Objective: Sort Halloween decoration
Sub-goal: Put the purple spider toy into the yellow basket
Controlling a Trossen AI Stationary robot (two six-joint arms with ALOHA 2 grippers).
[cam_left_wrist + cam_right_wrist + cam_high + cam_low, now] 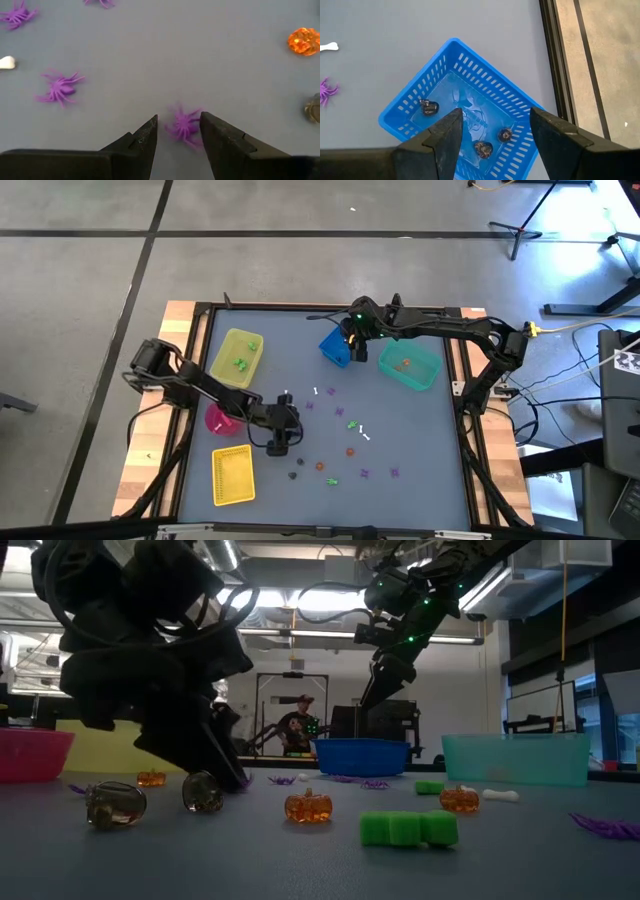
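Halloween decoration I'm after, a tiny purple plastic spider (184, 126), lies flat on the grey table (160, 55) between my left pincer's (178, 131) open, empty fingers, and I fear they could flick it away, while my right pincer (495, 132) hovers open and empty over the blue slotted basket (445, 65).

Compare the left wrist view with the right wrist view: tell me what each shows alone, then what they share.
Left wrist only: the left end effector open around a purple spider on the mat, with an orange pumpkin farther off.
Right wrist only: the right end effector open above the blue basket, which holds three dark trinkets.
Both: grey mat, purple spiders and a white piece.
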